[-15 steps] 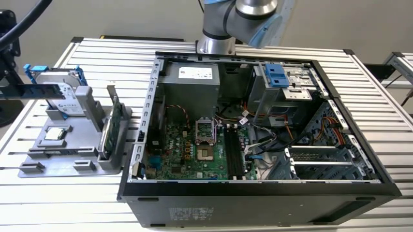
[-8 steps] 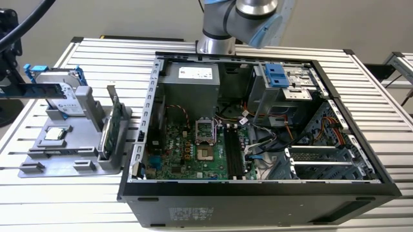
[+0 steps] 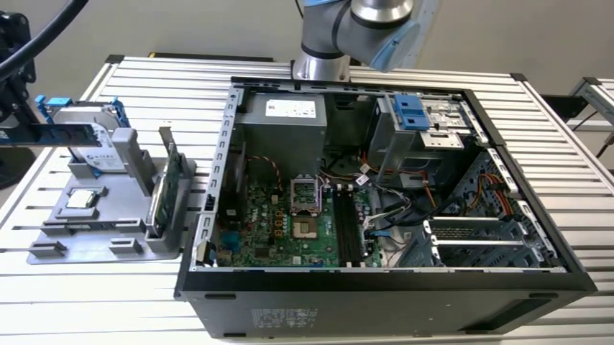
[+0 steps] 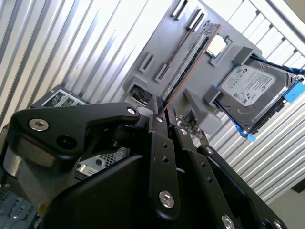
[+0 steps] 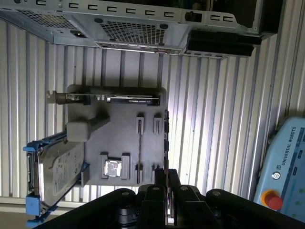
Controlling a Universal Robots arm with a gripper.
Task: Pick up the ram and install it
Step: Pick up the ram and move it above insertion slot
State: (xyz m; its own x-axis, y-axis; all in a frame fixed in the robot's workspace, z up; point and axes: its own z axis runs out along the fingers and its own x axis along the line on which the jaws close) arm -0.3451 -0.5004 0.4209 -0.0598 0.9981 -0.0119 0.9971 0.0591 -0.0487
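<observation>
Evidently end effector [image 5: 166, 174] tight (on ram [image 5: 165, 138]).

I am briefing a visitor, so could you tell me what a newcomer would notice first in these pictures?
The open computer case sits mid-table in the exterior view, its green motherboard exposed. On the exterior view's left, a grey holder carries a silver hard drive. In both wrist views the black hand is shut on the ram, a thin stick with that holder beyond it.
</observation>
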